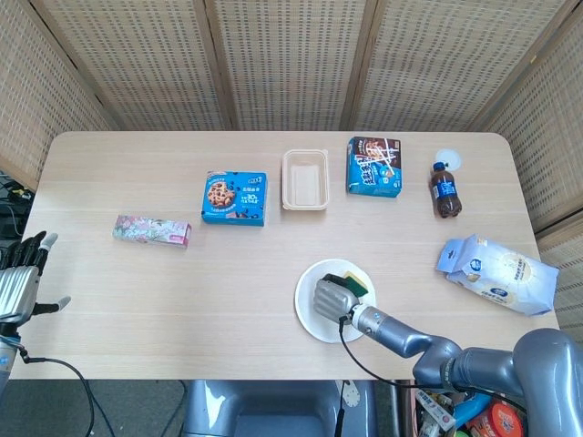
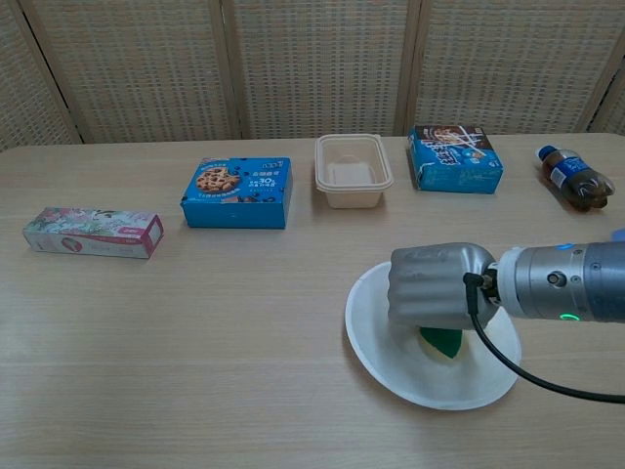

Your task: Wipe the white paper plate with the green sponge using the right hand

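Note:
The white paper plate point(image 1: 311, 315) point(image 2: 391, 366) lies near the table's front edge, right of centre. My right hand point(image 1: 332, 298) point(image 2: 437, 285) is over the plate, fingers curled down, gripping the green sponge point(image 1: 354, 284) point(image 2: 441, 341) and pressing it onto the plate. The sponge shows yellow and green at the hand's far side in the head view; only a dark green edge peeks below the hand in the chest view. My left hand point(image 1: 18, 279) hangs off the table's left edge, fingers apart, holding nothing.
Across the table's back half: a floral tissue pack point(image 1: 151, 231), a blue cookie box point(image 1: 235, 198), a beige food container point(image 1: 304, 179), a blue snack box point(image 1: 374, 167), a cola bottle point(image 1: 444, 192). A white-blue bag point(image 1: 497, 273) lies right.

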